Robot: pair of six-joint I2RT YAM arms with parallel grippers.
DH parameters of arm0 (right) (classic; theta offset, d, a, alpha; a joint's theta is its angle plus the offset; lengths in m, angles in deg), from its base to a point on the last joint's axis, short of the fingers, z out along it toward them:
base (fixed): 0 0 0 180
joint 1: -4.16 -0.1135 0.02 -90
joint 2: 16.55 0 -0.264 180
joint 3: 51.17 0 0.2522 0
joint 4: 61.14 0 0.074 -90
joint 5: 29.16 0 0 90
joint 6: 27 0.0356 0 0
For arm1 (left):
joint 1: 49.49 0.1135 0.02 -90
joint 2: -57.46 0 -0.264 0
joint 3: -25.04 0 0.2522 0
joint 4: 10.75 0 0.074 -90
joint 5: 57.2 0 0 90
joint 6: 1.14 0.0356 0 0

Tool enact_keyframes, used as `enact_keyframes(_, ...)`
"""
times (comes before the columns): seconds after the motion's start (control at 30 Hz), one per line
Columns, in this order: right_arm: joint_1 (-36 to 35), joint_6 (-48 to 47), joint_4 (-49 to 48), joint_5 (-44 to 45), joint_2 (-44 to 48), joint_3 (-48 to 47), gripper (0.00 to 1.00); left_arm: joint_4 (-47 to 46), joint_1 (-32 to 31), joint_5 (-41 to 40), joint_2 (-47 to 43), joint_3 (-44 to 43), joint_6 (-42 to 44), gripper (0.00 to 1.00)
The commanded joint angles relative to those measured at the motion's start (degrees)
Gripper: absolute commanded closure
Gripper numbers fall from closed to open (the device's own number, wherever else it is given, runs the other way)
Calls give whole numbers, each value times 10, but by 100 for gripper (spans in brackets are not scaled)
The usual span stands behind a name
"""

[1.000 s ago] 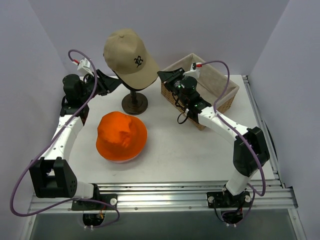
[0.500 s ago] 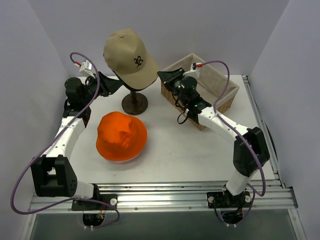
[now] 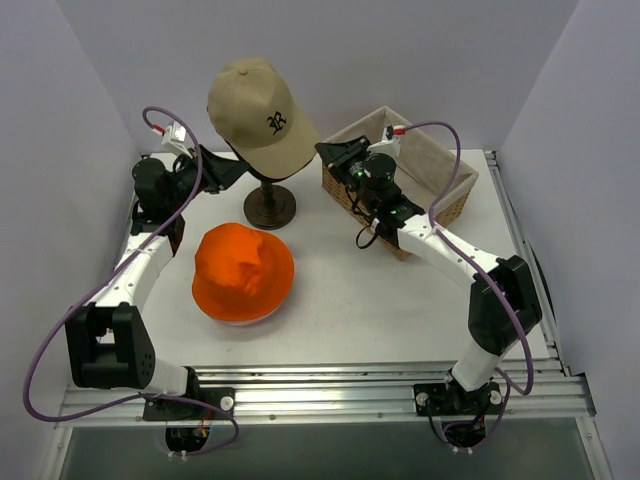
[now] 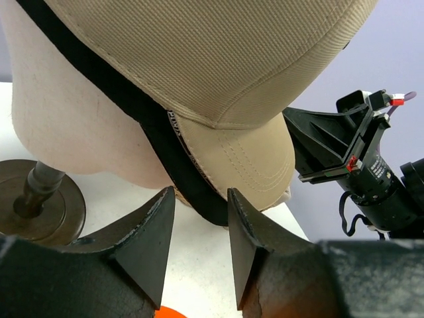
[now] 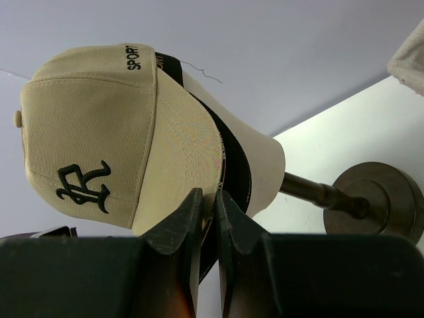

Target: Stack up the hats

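Note:
The tan cap [image 3: 257,108] sits on top of a black cap [image 4: 129,99] on the mannequin head [image 4: 69,129]. My right gripper [image 5: 209,193] is shut on the edge of the tan cap's brim [image 5: 189,156], at the head's right side [image 3: 322,152]. At the head's left side my left gripper [image 3: 238,168] is open. Its fingertips [image 4: 201,192] straddle the black cap's lower edge just under the tan brim, without closing on it. The orange bucket hat [image 3: 243,272] lies on the table in front of the stand.
The mannequin's dark round base [image 3: 269,207] stands behind the orange hat. A wicker basket [image 3: 445,172] sits at the back right, under the right arm. White table [image 3: 380,300] runs to the front rail.
My left arm has shifted slightly right toward the mannequin head, and its jaws have narrowed a little. The right gripper and both caps have not moved.

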Motion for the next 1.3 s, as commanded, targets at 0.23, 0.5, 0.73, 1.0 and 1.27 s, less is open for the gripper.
enact_keyframes(0.23,-3,-3,-24,-9,28,-2,99,-68,-1,23,13,5,-12,62)
enact_keyframes(0.5,-2,-4,-25,-10,27,-1,99,-84,-1,26,26,11,-18,67)
enact_keyframes(0.73,-2,-4,-28,-15,26,-1,99,-104,-1,32,32,14,-29,83)
enact_keyframes(1.0,-9,-3,-37,-21,23,7,100,-106,-5,31,35,10,-29,98)
enact_keyframes(1.27,-17,-7,-40,-22,22,11,100,-109,-8,30,40,8,-28,98)
